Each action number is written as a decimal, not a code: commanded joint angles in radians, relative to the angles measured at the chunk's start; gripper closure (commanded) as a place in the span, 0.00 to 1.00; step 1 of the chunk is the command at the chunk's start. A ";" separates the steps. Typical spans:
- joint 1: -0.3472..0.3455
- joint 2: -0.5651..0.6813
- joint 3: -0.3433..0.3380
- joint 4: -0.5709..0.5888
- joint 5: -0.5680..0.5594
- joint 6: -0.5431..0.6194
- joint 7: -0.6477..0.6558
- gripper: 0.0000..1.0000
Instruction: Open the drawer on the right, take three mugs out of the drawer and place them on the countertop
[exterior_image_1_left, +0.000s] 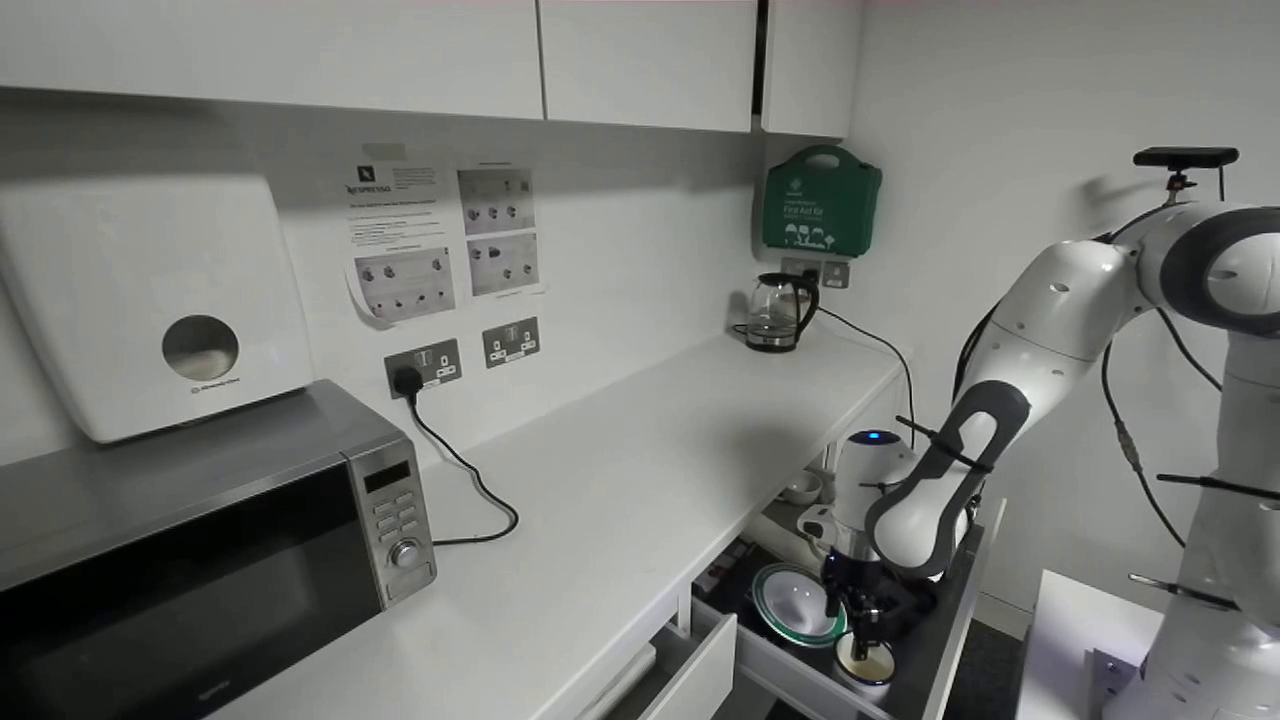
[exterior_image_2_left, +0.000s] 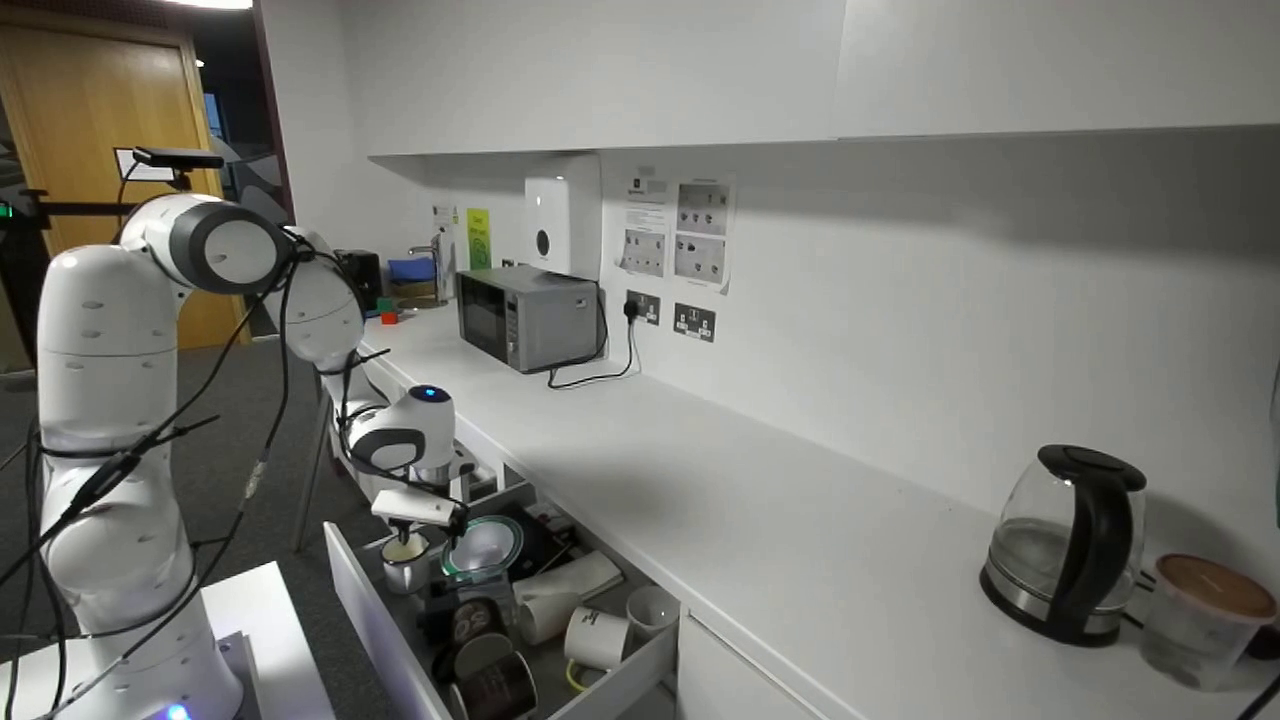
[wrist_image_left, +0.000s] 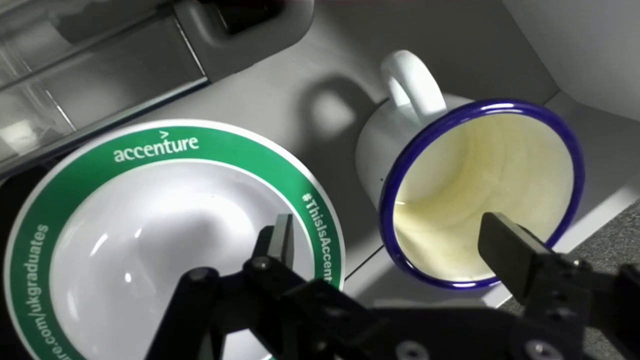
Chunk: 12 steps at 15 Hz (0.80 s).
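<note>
Jaws spread well apart, I reach down into the pulled-out drawer (exterior_image_2_left: 378, 635), my gripper (wrist_image_left: 390, 237) at a blue-rimmed mug (wrist_image_left: 465, 185). One finger (wrist_image_left: 505, 255) lies over the mug's mouth; whether its tip is below the rim I cannot tell. My other finger hangs above the edge of a green-banded bowl (wrist_image_left: 252, 154). The mug stands mouth up in the drawer, near the front panel, at the end toward the microwave (exterior_image_2_left: 545, 320). Its white handle (wrist_image_left: 415, 87) points away from my fingers in the wrist view. The bowl sits just beside it, also mouth up, with white lettering round its band. Past the bowl, a clear-sided box (wrist_image_left: 120, 75) shows only in part.

Farther along the drawer, in an exterior view, a dark mug (exterior_image_2_left: 498, 690) lies on its side near a lettered white mug (exterior_image_2_left: 597, 638). All the mugs I can make out are in the drawer. On the countertop (exterior_image_2_left: 760, 510) I see the microwave, a kettle (exterior_image_2_left: 1085, 550) and, just beside that, a lidded tub (exterior_image_2_left: 1200, 615). A green first aid kit (exterior_image_1_left: 820, 205) hangs above the kettle. A neighbouring drawer (exterior_image_1_left: 705, 680) stands partly out.
</note>
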 joint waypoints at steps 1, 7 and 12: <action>-0.075 0.068 0.041 0.034 -0.018 0.043 -0.076 0.00; -0.146 0.118 0.067 0.056 -0.078 0.038 -0.065 0.00; -0.203 0.143 0.103 0.068 -0.084 0.024 -0.071 0.48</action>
